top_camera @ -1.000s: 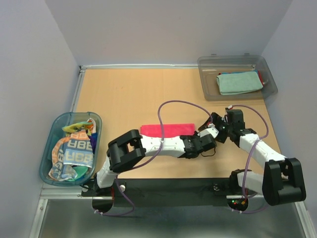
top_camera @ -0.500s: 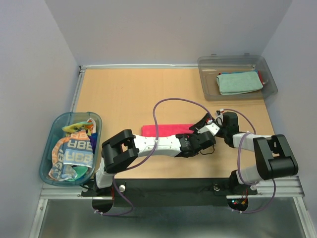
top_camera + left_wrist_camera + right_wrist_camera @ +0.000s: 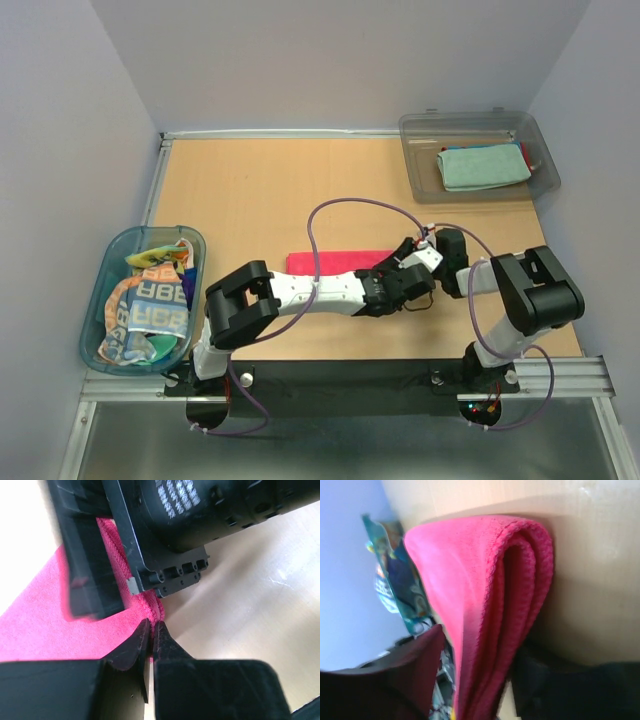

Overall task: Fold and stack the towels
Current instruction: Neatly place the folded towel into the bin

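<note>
The folded pink towel (image 3: 335, 262) lies on the desk (image 3: 250, 190), near its middle. The left fingers (image 3: 125, 650) pinch together on its right-end hem. The right fingers (image 3: 570, 692) straddle that folded end, but they do not grip it yet.

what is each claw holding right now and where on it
Left claw is shut on the pink towel, pinching the edge at its near right corner. Right claw straddles that same folded end; it does not grip yet.

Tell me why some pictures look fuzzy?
Top external view: sharp, evenly lit. Left wrist view: the left gripper's fingers sit too close, dark and blurry; glare shines on the table. Right wrist view: the fold of the pink towel is crisp, the tub behind is smeared.
</note>
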`<act>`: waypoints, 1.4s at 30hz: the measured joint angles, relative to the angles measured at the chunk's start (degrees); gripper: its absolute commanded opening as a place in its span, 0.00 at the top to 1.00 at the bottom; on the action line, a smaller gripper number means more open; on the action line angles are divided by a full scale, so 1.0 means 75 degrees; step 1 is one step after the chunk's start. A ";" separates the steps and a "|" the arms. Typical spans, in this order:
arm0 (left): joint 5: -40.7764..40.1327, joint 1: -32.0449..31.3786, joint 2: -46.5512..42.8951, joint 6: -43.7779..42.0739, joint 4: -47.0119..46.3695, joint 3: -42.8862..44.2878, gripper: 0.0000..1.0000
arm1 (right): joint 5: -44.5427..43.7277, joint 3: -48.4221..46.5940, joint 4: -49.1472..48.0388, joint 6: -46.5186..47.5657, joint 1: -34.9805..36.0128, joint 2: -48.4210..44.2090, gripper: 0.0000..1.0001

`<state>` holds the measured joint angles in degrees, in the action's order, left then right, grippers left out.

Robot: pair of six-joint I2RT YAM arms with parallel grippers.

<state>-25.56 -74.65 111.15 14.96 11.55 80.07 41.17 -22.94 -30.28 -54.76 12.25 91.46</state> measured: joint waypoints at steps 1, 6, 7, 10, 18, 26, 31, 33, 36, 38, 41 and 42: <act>0.0015 0.0006 0.0000 0.0023 -0.0015 0.0000 0.98 | 0.0000 -0.0029 0.0015 -0.0012 0.0012 0.0096 0.58; 0.0076 0.0020 0.0067 0.0096 -0.0050 0.0050 0.85 | 0.0023 -0.0239 0.0338 0.0326 0.0050 0.0449 0.96; 0.0087 0.0026 0.0105 0.0114 -0.0058 0.0064 0.81 | 0.0012 -0.0332 0.0501 0.0373 0.0067 0.0469 0.99; 0.0111 0.0079 0.0154 0.0187 -0.0073 0.0073 0.62 | -0.0035 -0.0699 0.1122 0.0793 0.0073 0.0478 0.99; 0.0332 0.0600 -0.0600 0.0603 -0.0128 -0.0487 0.01 | -0.0597 -0.2678 0.2885 0.2224 0.0076 0.0749 1.00; 0.0697 0.2629 -0.4243 0.0755 0.0117 -0.2116 0.01 | -0.1973 -0.5546 0.5310 0.4039 -0.0070 0.1236 0.99; 0.0694 0.4392 -0.5677 0.0265 0.0280 -0.2827 0.01 | -0.2999 -0.8105 0.6656 0.5356 -0.0315 0.2224 0.99; 0.0775 0.4846 -0.5805 0.0093 0.0192 -0.3130 0.01 | -0.3284 -0.8877 0.7055 0.5674 -0.0440 0.2538 0.99; 0.1072 0.5453 -0.5764 -0.0111 0.0111 -0.3707 0.01 | -0.3605 -1.0159 0.7720 0.6190 -0.0694 0.3104 0.99; 0.1177 0.5785 -0.5514 -0.0219 0.0172 -0.3937 0.01 | -0.3806 -1.0835 0.8116 0.6478 -0.0836 0.3375 1.00; 0.1163 0.5869 -0.5275 -0.0315 0.0152 -0.3981 0.01 | -0.4115 -1.1931 0.8565 0.7163 -0.1058 0.3812 1.00; 0.1131 0.5869 -0.5260 -0.0332 0.0143 -0.3990 0.01 | -0.4234 -1.2240 0.8655 0.7507 -0.1128 0.3931 1.00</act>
<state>-17.08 -30.63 71.70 12.47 12.62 50.15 9.41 -114.74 34.63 1.54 3.79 120.95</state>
